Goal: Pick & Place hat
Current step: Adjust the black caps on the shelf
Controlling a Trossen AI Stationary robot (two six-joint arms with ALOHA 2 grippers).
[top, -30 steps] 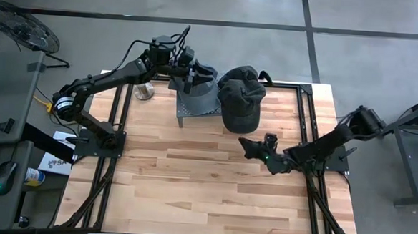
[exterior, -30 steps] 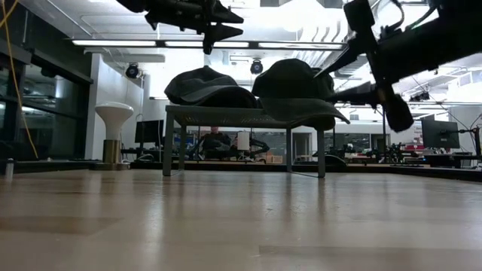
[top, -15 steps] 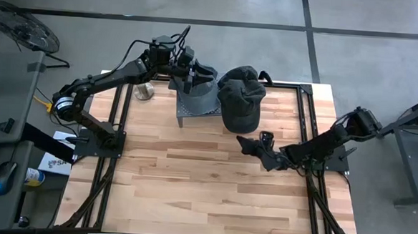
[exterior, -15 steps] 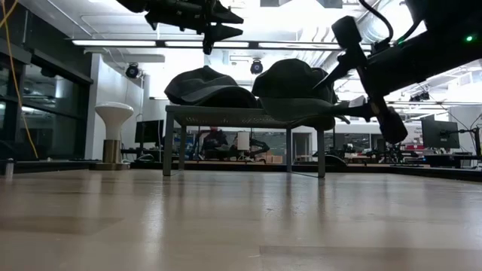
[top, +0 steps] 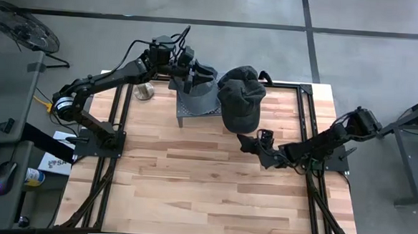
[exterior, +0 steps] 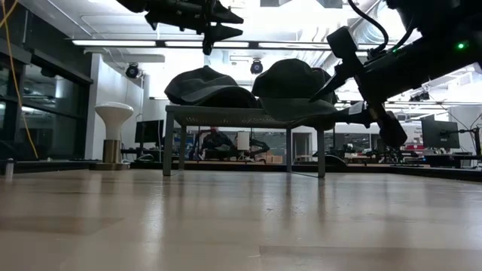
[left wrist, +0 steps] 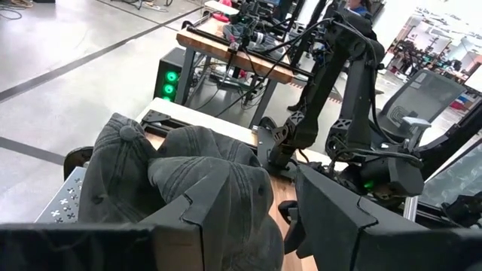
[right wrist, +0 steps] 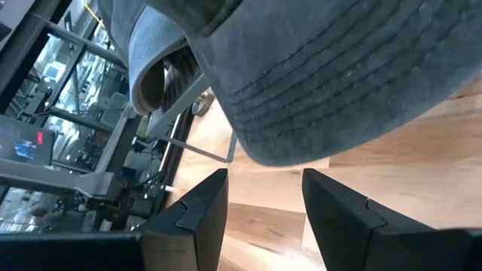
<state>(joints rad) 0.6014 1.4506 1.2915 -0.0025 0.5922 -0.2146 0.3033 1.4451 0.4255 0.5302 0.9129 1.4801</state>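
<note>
A small grey metal stand (top: pixel 183 113) at the back of the pale plank-wood worktop (top: pixel 191 180) carries two soft, stitched dark grey fabric caps: one cap (top: pixel 198 88) lies on top, and the darker cap (top: pixel 240 98) hangs over the stand's edge, brim curved outward. The right tool (top: pixel 249 143), fingers spread and released, sits just beside and below that brim. The left tool (top: pixel 194 76), fingers also apart, hovers above the first cap.
</note>
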